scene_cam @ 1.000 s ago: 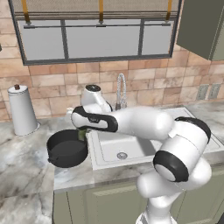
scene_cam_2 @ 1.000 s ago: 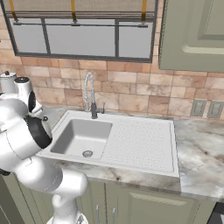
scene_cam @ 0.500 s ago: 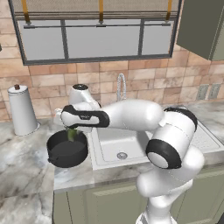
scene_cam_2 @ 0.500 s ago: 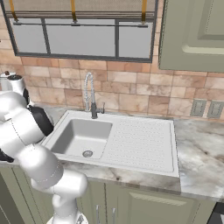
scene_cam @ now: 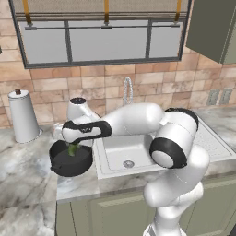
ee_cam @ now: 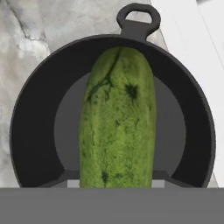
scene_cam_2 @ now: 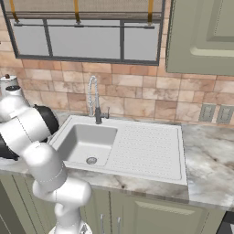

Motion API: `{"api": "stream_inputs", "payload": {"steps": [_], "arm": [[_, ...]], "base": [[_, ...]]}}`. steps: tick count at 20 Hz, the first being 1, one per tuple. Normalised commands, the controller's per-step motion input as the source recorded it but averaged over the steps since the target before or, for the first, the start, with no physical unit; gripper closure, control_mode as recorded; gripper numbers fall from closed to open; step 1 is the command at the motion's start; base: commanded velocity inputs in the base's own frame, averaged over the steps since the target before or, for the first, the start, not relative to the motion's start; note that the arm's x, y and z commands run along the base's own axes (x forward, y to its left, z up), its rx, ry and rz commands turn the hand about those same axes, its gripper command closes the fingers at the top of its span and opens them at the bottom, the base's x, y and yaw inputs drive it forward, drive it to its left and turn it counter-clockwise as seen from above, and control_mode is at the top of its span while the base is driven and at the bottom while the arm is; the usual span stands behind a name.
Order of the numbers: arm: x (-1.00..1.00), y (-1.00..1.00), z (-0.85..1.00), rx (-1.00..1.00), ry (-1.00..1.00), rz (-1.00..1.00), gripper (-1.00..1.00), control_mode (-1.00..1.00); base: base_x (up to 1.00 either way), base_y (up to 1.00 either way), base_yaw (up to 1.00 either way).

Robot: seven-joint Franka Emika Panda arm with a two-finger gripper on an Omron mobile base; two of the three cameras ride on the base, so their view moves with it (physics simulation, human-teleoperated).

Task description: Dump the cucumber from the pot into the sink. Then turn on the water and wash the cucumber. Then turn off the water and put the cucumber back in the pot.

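Right over the black pot (scene_cam: 70, 159) the gripper (scene_cam: 73, 148) hangs with its jaws pinched on the cucumber (scene_cam: 73, 150), which points down into the pot's open mouth. From the hand's own camera the cucumber (ee_cam: 117, 118) runs lengthwise across the pot (ee_cam: 35, 131), its far tip aimed toward one loop handle (ee_cam: 138, 17), and I cannot tell whether its lower end touches the pot floor or hangs just above it. The pot stands on the marble worktop (scene_cam: 27, 184) just beside the left edge of the white sink (scene_cam: 152, 152). In the sink the basin (scene_cam_2: 87, 141) holds only its round drain (scene_cam_2: 91, 160), and the dotted drainboard (scene_cam_2: 146, 148) lies to its right. At the back edge of the sink rises the curved steel faucet (scene_cam_2: 94, 98). Farther left on the worktop, toward the brick wall (scene_cam: 92, 87), stands a tall white canister (scene_cam: 22, 116).
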Motion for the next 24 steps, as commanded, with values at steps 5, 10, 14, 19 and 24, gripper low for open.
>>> {"api": "stream_inputs", "payload": {"steps": [5, 10, 14, 19, 24], "arm": [[0.09, 0.06, -0.32, 0.00, 0.01, 0.00, 1.00, -1.00], [0.03, 0.00, -0.25, 0.00, 0.01, 0.00, 1.00, -1.00], [0.00, 0.00, -0.23, 0.00, 0.01, 0.00, 1.00, -1.00], [0.00, 0.00, -0.22, 0.00, 0.02, 0.00, 1.00, -1.00], [0.00, 0.01, -0.15, 0.00, 0.01, 0.00, -1.00, -1.00]], "base": [[0.00, 0.00, 0.00], [0.00, 0.00, 0.00], [0.00, 0.00, 0.00], [0.00, 0.00, 0.00], [0.00, 0.00, 0.00]]}}
